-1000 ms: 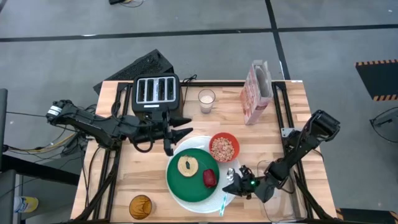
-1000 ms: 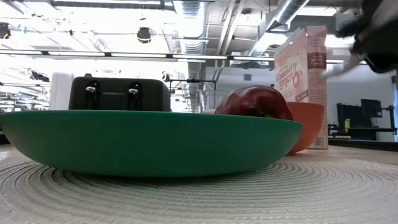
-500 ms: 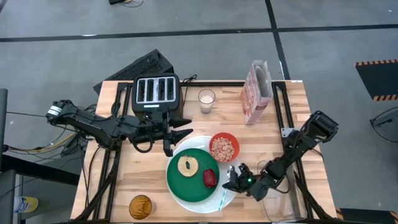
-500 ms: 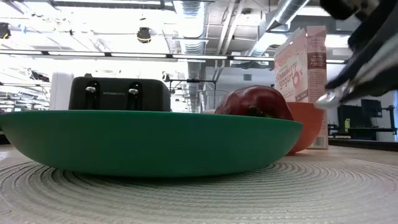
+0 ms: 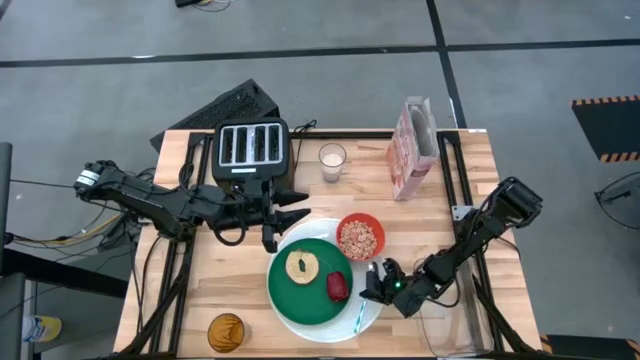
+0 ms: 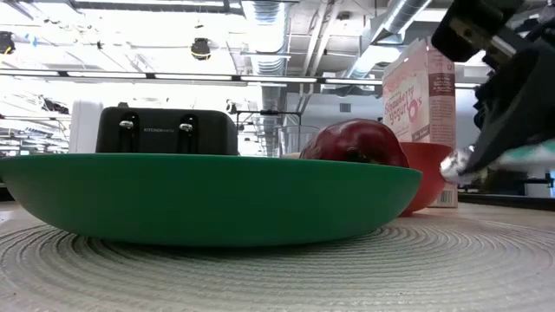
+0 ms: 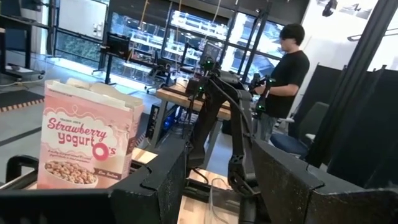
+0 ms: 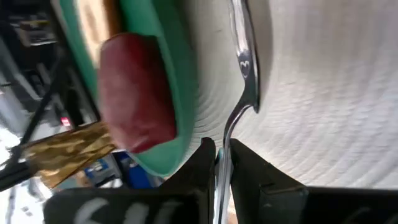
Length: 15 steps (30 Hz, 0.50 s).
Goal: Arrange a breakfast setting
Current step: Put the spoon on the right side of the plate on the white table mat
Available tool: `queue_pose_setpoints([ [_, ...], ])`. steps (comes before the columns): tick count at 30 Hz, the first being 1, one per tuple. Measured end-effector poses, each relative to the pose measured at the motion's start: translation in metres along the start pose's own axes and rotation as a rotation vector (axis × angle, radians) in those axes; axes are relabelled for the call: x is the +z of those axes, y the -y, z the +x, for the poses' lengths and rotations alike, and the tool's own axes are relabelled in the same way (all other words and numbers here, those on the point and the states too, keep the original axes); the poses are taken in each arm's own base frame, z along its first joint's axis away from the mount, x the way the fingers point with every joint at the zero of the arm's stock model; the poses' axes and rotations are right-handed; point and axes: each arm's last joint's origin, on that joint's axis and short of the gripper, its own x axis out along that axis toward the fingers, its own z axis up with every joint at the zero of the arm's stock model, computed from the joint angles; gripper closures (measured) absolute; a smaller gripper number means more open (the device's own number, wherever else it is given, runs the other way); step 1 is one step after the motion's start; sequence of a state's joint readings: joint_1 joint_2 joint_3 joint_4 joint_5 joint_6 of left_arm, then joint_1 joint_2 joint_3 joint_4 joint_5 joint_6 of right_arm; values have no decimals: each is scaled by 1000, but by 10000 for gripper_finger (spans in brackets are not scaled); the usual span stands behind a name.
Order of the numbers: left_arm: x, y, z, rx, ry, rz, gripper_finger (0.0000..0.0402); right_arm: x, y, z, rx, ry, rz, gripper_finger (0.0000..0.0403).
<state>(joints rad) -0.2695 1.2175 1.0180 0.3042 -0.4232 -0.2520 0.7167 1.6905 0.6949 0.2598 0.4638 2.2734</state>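
We see the right gripper point(image 5: 372, 285), jaws clamped on the blue-handled metal spoon point(image 8: 244, 68), beside the green plate point(image 5: 305, 292) for laying; left gripper point(image 5: 290, 218) waits spread, empty.

A grey concrete floor point(image 5: 90, 90) crossed by dark tape lines point(image 5: 300, 52) surrounds the wooden table point(image 5: 430, 215). Beyond it, ceiling ducts point(image 6: 260, 26) and strip lights point(image 6: 156, 78) hang overhead; tall windows point(image 7: 186, 37) back a workbench point(image 7: 180, 96) where a person point(image 7: 287, 68) stands.
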Motion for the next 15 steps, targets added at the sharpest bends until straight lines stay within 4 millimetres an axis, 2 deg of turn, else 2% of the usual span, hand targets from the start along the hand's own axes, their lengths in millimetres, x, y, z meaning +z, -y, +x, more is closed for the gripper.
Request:
queue_pose_setpoints([
  [15, 0, 1, 0, -26, -7, 0, 231, 7, -3, 4, -44, -3, 7, 346],
])
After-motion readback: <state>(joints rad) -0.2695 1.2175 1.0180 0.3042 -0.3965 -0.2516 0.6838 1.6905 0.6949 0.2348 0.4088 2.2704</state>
